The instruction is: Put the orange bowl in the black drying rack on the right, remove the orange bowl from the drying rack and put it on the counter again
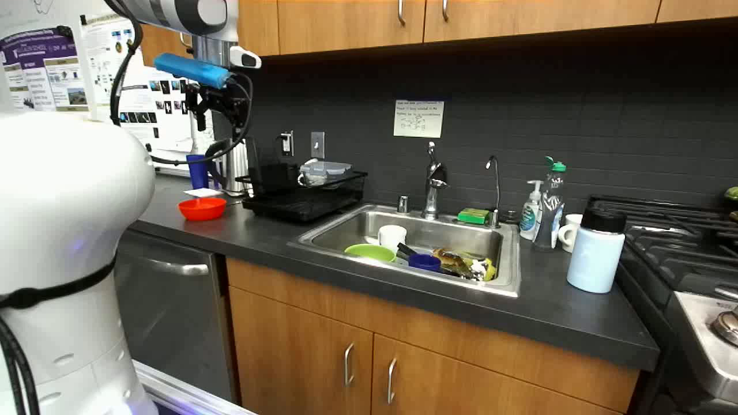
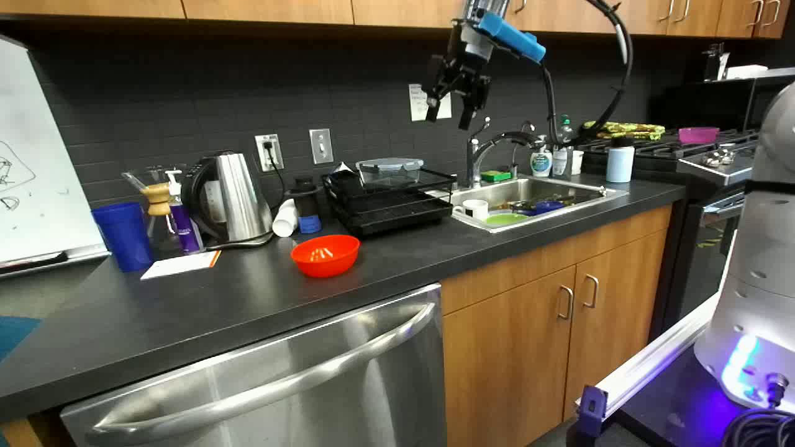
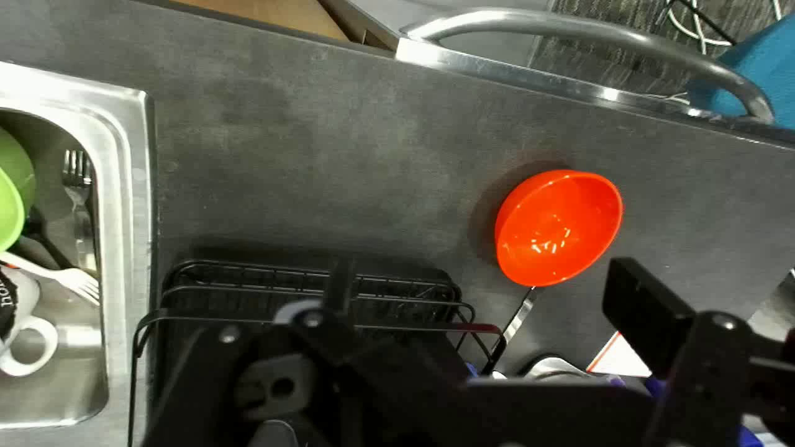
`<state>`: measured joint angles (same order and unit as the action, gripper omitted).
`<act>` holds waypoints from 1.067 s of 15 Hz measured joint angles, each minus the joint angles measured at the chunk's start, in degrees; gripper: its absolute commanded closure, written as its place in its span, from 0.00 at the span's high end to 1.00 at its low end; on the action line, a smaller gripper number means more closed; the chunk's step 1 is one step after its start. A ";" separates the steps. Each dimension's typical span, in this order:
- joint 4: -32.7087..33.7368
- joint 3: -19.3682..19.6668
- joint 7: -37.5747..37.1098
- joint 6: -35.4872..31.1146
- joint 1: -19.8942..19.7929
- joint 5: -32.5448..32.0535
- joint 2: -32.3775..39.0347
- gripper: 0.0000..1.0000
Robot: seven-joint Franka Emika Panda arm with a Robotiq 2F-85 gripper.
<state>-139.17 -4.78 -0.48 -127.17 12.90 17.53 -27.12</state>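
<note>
Seen with an empty gripper (image 2: 449, 117) spread wide, high above the counter (image 2: 205, 304). Probably ahead of the first pickup, though possibly past the final return. Likely calling next for a descent and pinch on the orange bowl (image 3: 559, 226), near two o'clock from the jaws in the wrist view. Bright, glossy red-orange, upright, glinting inside. Resting on the counter in an exterior view, at eight o'clock from the black drying rack (image 2: 397, 216), near but apart.

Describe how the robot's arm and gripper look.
The arm is white and grey, smoothly rounded, with a black strap around it, a bright blue elongated piece near its end and looping black cables. The gripper is black, with two blunt, blocky fingers.
</note>
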 measured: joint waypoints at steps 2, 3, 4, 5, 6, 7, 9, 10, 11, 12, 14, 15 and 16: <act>0.00 0.00 0.00 0.00 0.00 0.00 0.00 1.00; 0.00 0.00 0.00 0.00 0.00 0.00 -0.01 1.00; 0.00 0.00 0.00 0.00 0.00 0.00 -0.01 1.00; 0.00 0.00 0.00 0.00 0.00 0.00 -0.01 1.00; 0.00 0.00 0.00 0.00 0.00 0.00 -0.01 1.00; 0.00 0.00 0.00 0.00 0.00 0.00 -0.01 1.00; 0.00 0.00 0.00 0.00 0.00 0.00 -0.01 1.00; 0.00 0.00 0.00 0.00 -0.02 0.00 -0.01 1.00; 0.00 -0.02 0.00 0.02 -0.02 0.00 -0.01 1.00; 0.00 -0.12 0.00 0.02 -0.02 0.00 -0.01 1.00; 0.01 -0.78 0.15 -0.60 0.03 0.00 0.18 1.00; 0.08 -1.41 0.26 -1.12 0.09 0.00 0.52 1.00; 0.17 -2.12 0.50 -1.70 0.26 -0.01 0.91 1.00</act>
<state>-139.00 -6.89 0.01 -128.88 13.15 17.52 -26.20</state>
